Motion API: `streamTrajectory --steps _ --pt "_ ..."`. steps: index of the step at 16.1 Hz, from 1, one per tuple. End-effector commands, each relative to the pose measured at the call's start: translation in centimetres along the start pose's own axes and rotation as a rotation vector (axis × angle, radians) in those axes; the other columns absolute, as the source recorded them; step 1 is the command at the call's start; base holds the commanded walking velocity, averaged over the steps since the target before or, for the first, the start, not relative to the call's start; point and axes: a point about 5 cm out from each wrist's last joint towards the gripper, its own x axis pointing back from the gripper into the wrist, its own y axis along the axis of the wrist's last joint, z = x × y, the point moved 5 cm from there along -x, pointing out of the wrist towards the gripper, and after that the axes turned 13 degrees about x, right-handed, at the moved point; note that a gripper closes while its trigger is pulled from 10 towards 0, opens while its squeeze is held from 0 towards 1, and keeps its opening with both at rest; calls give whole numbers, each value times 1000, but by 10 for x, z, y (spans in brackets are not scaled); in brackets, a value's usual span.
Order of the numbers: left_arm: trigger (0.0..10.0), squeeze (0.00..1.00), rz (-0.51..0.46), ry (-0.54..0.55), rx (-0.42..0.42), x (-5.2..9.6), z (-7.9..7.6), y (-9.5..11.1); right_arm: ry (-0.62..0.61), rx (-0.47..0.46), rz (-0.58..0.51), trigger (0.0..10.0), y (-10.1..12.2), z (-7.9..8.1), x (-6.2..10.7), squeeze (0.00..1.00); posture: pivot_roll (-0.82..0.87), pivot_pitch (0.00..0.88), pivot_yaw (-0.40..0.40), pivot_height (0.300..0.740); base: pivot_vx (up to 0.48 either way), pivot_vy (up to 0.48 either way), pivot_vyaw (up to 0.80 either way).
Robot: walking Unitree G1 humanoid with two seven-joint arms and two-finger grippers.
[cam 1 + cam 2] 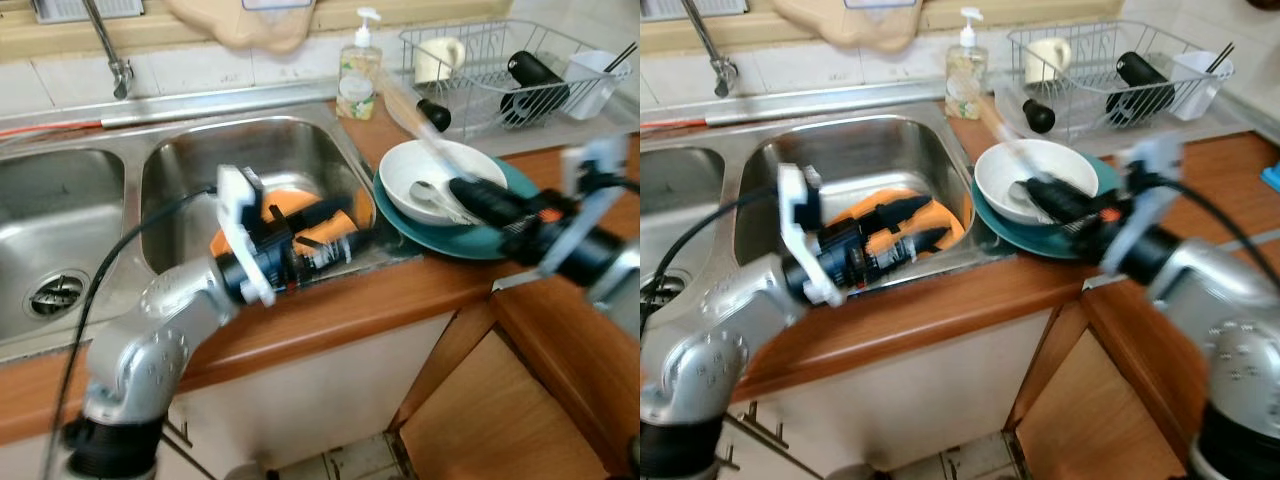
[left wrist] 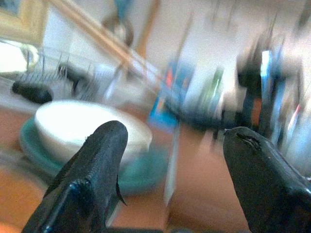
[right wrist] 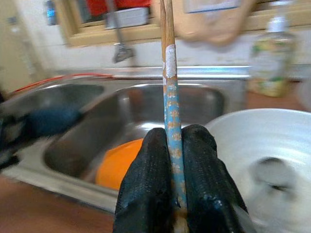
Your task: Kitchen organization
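Two black fingers of the right claw (image 3: pixel 177 184) clamped on a thin blue-patterned stick (image 3: pixel 171 116), poised over the white bowl (image 1: pixel 440 180) on the teal plate (image 1: pixel 500 240) at three o'clock on the worktop (image 1: pixel 400 290). Left claw (image 1: pixel 335 230) spread wide over the orange dish (image 1: pixel 940 222) in the sink (image 1: pixel 290 150). Dish rack (image 1: pixel 500 60) at one o'clock.

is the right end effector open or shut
Shut: the right end effector has both fingers pressed against a thin blue-patterned stick.
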Motion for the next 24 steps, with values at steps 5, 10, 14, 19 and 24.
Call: streamTrajectory --steps 5,10,14,19,24 --pt "4392 0 -139 -51 320 -13 9 7 175 -17 -26 0 -8 38 -11 0 -76 0 13 740 0 0 0" --pt "0 0 -190 -8 434 -17 23 8 222 -30 -46 0 -11 51 -21 0 -74 0 20 740 0 0 0" --pt "941 0 -159 34 417 -14 30 2 201 -38 -50 0 -13 50 -27 0 -59 0 13 740 0 0 0" --pt "0 0 -174 21 425 -12 26 3 230 -42 -40 0 -17 54 -32 0 -43 0 -6 740 0 0 0" --pt "0 0 -184 24 418 -9 25 5 233 -41 -39 0 -19 54 -36 0 -30 0 -12 740 0 0 0"
